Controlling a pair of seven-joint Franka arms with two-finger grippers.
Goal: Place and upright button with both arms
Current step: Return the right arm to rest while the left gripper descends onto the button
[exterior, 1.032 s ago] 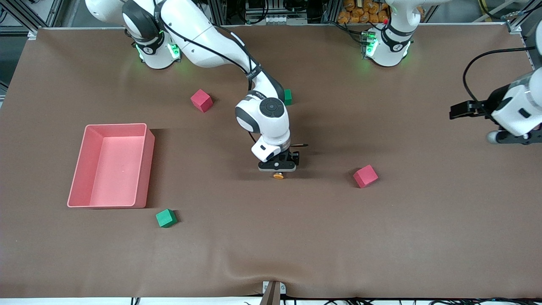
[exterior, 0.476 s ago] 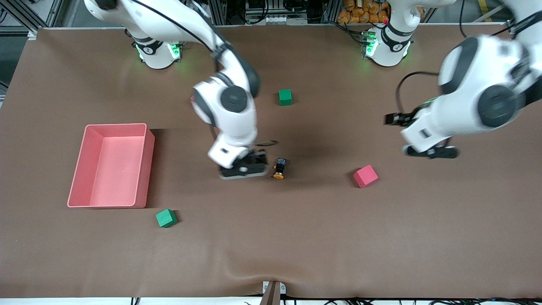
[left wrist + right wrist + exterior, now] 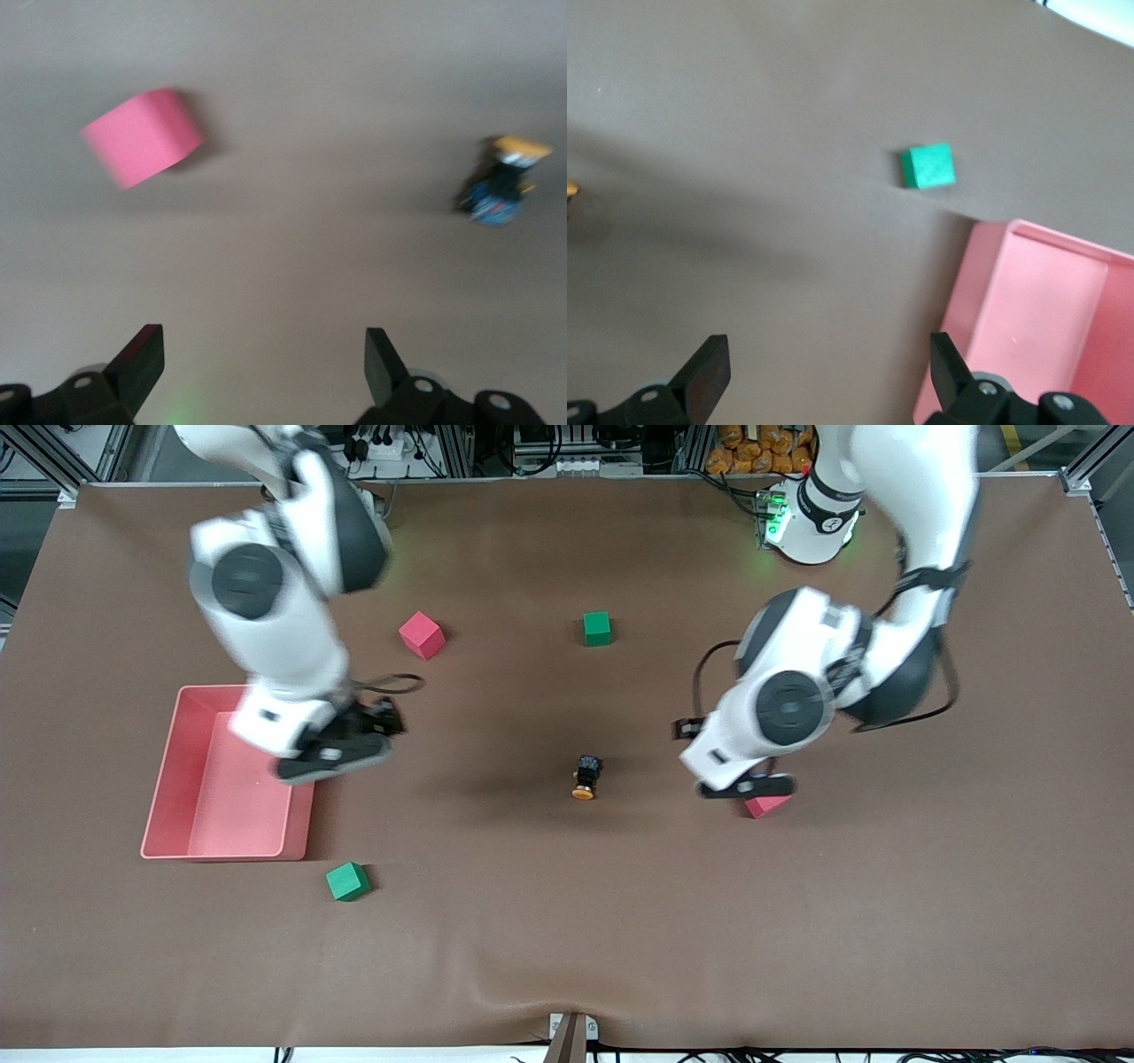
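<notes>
Button [image 3: 585,776] lies on its side on the brown table [image 3: 567,939], just below centre of the front frame, orange cap toward the front camera, black body pointing away; nothing touches it. In the left wrist frame the button [image 3: 501,181] sits at the right edge, blurred, cap uppermost in the picture. Left gripper [image 3: 742,786] hangs at right of centre in the front frame, over a red cube [image 3: 767,805] that it partly hides; fingers spread wide, nothing between them, as the left wrist frame shows: left gripper [image 3: 257,359] at the bottom edge, one dark fingertip [image 3: 142,354] each side of bare table, with the red cube [image 3: 142,137] in the upper left. Right gripper [image 3: 335,746] is at left of centre in the front frame, over the edge of the pink tray [image 3: 174,766] nearest the button, fingers spread and empty; right wrist frame puts the right gripper [image 3: 824,359] at the bottom, the pink tray [image 3: 1028,266] at lower right and a green cube [image 3: 928,166] above centre. Front frame also has that green cube [image 3: 347,880] at lower left below the tray, a second red cube [image 3: 422,634] upper left of centre, a second green cube [image 3: 597,628] above the button. Both arms blurred.
</notes>
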